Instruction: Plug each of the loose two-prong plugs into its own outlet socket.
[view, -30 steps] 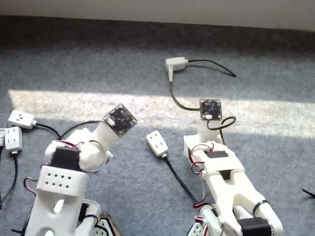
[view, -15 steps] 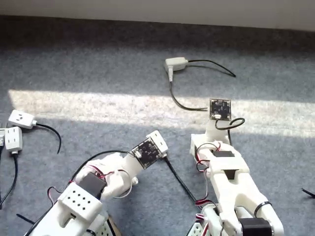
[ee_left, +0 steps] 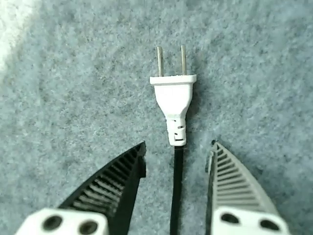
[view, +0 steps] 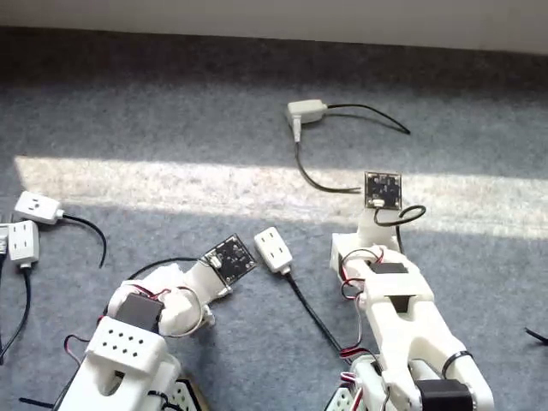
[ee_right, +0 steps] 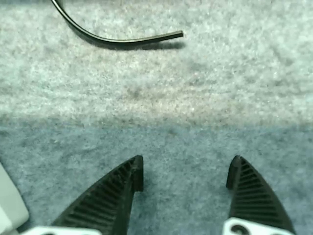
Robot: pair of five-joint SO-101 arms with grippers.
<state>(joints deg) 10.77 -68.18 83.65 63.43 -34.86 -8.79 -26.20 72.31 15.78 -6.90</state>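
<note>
Directly ahead of the left gripper (ee_left: 177, 146) lies a white two-prong plug (ee_left: 173, 95), flat on the grey carpet (ee_left: 73, 73). Its two metal prongs point away from the gripper, and its black cord (ee_left: 175, 196) runs straight back through the gap between the fingers. Those fingers stand wide apart with nothing clamped, and neither ribbed finger touches the cord or the plug. The plug's body sits just beyond the fingertips, centred on the gap.

From the high view, the left arm (view: 128, 342) is bent low at the near left of the carpet. Its wrist lies just beside a white outlet socket (view: 274, 249), whose dark lead (view: 312, 317) trails toward the near edge between the two arms. Two further sockets (view: 36, 206) lie at the left edge, well apart from both arms.

The right gripper (ee_right: 188, 160) hovers over bare carpet with its fingers spread and holds nothing. A curved black cable (ee_right: 107, 39) crosses the carpet well ahead of it, apart from both fingertips. In the high view the right arm (view: 402, 325) stretches toward a sunlit strip (view: 128, 184). Farther off lies a small white adapter (view: 306, 110) with thin cords leaving it.
</note>
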